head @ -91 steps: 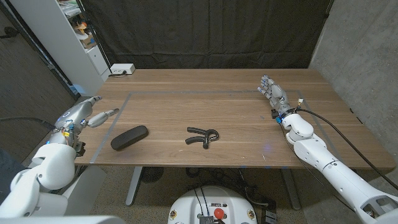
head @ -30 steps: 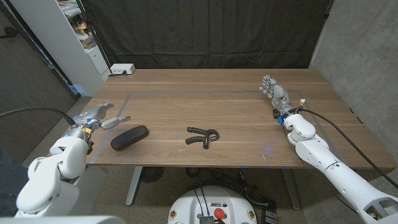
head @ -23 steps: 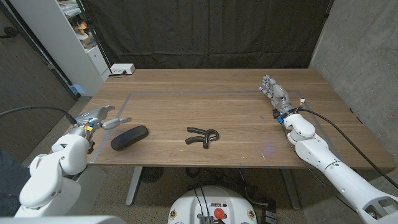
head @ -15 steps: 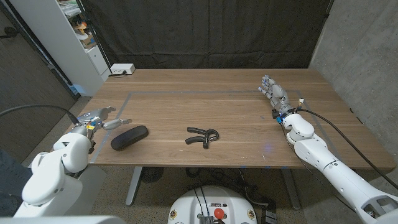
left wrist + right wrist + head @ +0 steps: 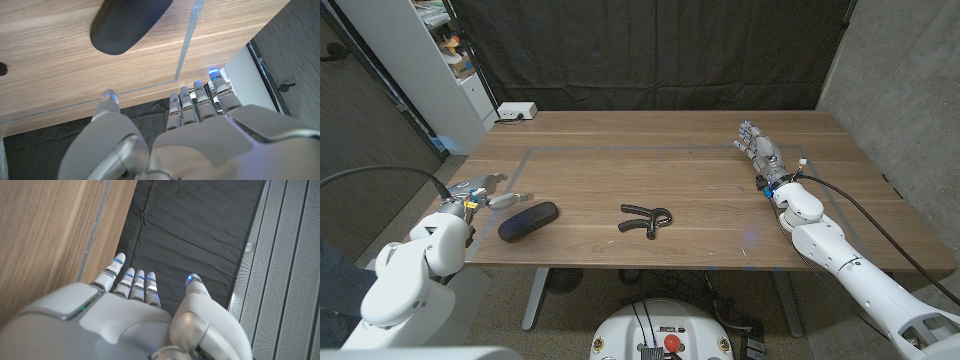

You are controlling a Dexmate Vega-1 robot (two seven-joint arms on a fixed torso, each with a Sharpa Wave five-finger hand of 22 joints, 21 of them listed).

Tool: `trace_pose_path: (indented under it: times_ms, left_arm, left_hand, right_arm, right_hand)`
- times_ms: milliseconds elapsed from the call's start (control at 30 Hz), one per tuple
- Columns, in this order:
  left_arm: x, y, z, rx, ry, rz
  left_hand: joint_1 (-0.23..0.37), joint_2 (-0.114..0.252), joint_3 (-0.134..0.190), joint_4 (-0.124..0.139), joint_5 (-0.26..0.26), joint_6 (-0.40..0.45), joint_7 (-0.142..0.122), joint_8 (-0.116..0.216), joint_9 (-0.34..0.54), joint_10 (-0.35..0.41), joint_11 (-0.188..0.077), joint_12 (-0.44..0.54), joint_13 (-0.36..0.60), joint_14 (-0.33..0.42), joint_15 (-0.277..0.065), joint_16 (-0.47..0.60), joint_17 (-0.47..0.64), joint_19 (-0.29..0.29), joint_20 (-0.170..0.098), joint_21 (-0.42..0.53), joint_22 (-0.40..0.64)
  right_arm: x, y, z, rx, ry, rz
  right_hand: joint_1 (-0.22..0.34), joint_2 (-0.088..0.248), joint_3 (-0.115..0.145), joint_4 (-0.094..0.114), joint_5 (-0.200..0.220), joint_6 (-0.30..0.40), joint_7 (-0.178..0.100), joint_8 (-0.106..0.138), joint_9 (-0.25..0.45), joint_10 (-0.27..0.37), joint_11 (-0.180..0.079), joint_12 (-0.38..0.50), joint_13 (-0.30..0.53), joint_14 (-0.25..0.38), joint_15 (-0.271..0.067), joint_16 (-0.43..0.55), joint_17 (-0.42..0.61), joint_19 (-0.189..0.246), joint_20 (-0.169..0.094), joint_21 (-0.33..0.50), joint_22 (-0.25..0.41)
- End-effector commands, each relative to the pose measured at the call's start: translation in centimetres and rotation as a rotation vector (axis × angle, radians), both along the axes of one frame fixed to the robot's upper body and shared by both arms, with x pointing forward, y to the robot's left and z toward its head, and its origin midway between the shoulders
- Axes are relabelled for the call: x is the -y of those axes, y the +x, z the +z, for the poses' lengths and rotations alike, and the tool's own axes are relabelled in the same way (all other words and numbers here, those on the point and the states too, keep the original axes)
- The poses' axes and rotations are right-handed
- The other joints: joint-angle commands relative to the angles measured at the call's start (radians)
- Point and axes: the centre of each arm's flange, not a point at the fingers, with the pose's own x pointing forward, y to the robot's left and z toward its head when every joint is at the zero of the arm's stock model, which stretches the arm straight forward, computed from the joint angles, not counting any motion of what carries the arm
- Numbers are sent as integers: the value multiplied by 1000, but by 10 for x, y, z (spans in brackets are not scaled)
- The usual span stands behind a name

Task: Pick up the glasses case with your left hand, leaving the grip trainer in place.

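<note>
Bare wooden surface (image 5: pixel 700 185) between left hand (image 5: pixel 485 190) and glasses case (image 5: pixel 528 220), the two near but apart, fingers spread, nothing held. Open room all around the case. Grip trainer (image 5: pixel 646 219) well apart toward the middle, off that path. Right hand (image 5: pixel 758 148) at the far right side, fingers apart, well clear. White box (image 5: pixel 516 111) at the back edge, far off.

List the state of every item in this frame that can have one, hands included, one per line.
Black oval glasses case: closed, lying on the wooden table, not held.
Black grip trainer: lying on the table, untouched, apart from the case.
Left hand: open, fingers apart, beside the case, not touching it.
Right hand: open, holding nothing, at the table's right side.
</note>
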Motion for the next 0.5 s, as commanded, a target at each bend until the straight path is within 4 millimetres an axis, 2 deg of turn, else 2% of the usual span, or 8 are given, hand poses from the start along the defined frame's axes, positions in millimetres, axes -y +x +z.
trace_pose_path:
  times_ms: [33, 500]
  left_arm:
    - [7, 13, -5, -14, -8, -21]
    - [13, 23, -17, -40, -53, -47]
  left_hand:
    - [13, 0, -7, -1, 7, 2, -5, -4, 3, 1, -3, -1, 2, -2, 8, -1, 2, 8, 4, 0, 2]
    - [14, 0, -10, -1, 9, 2, -4, -4, 3, 0, -4, -2, 3, -3, 9, -3, 2, 8, 4, -3, 1]
  right_arm:
    - [2, 0, 0, 8, 9, 0]
    - [4, 1, 2, 12, 10, 4]
  right_hand:
    - [3, 12, -5, 0, 0, 6, -2, 5, 3, 9, 2, 6, 3, 11, 1, 1, 3, 8, -4, -6, 5]
    - [3, 12, -5, 0, 0, 6, -2, 5, 3, 9, 1, 5, 3, 11, 2, 0, 3, 8, -4, -6, 5]
